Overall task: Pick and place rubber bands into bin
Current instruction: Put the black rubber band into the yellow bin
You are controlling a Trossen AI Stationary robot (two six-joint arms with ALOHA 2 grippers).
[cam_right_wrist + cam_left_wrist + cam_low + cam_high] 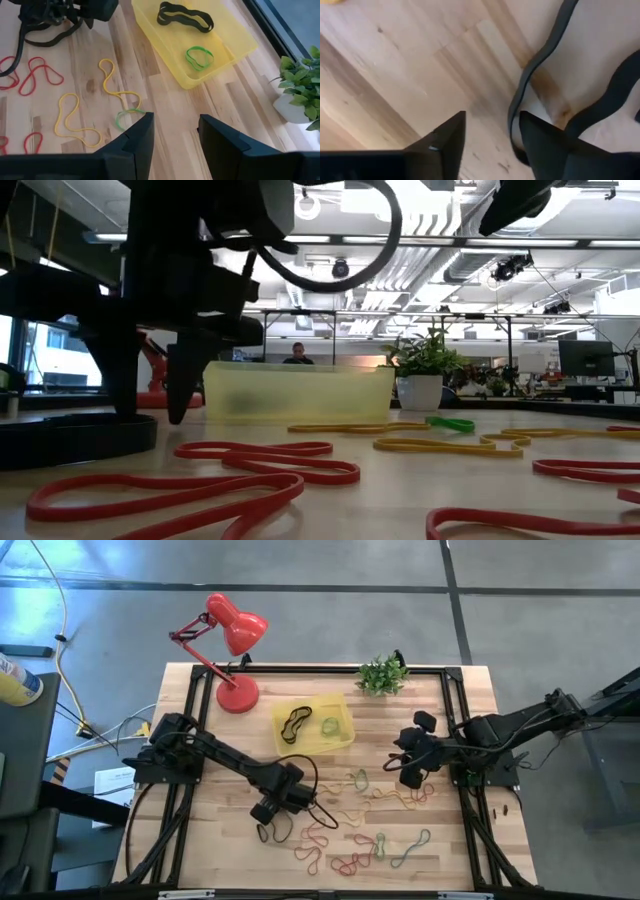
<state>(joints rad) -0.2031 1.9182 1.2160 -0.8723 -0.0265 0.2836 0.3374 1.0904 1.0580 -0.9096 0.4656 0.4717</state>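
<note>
The yellow bin [340, 736] sits at the table's far middle with a black band [294, 724] and a green band [331, 725] lying inside. Red, yellow and green rubber bands [350, 862] lie scattered over the near half. My left gripper [268, 812] is open and low over a large black band [270, 833]. In the left wrist view one strand of that black band [517, 100] runs between the fingers of the left gripper [492, 120]. My right gripper [408, 778] is open and hovers above the table, with a small green band [127, 117] and yellow bands [75, 117] just ahead of the right gripper [175, 122]. My left gripper points down with its fingers on either side of one strand of the black band [512, 127], which lies flat on the table close to one finger [540, 135]. I cannot tell whether that finger touches it.
A red desk lamp [235, 640] stands at the far left and a small potted plant [382, 675] at the far edge. Black frame rails [455, 710] border the table. A loop of black cable hangs right of the left gripper. A person [297, 355] sits far behind the table.
</note>
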